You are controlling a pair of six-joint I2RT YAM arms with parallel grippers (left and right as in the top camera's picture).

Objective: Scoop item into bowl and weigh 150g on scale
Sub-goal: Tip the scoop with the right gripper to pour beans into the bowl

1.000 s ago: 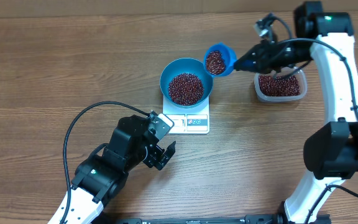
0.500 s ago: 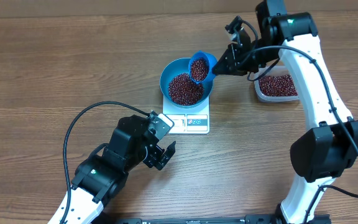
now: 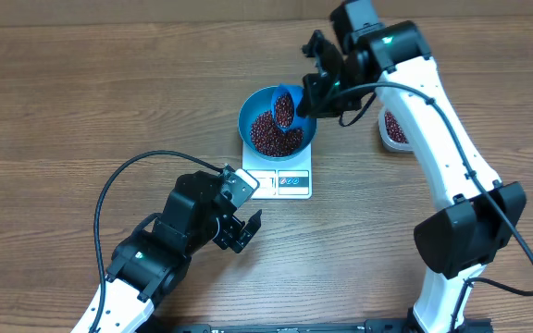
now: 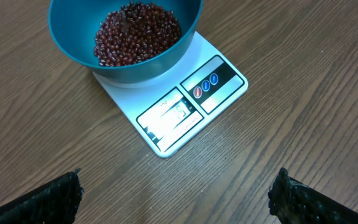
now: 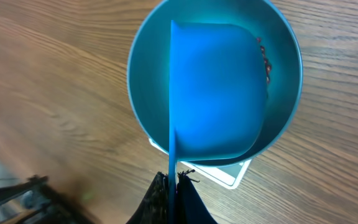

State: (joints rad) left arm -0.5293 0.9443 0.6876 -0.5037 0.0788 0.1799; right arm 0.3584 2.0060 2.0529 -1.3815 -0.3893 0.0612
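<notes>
Where the scoop point(image 5: 216, 87) overhangs, most beans point(image 5: 265, 59) hide.

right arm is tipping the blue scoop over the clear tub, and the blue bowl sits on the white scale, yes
Not quite. The scoop is tipped over the blue bowl, not over the clear tub, which stands apart from it, partly hidden by the right arm. The overhead view shows this. The rest holds: the bowl sits on the white scale.
</notes>
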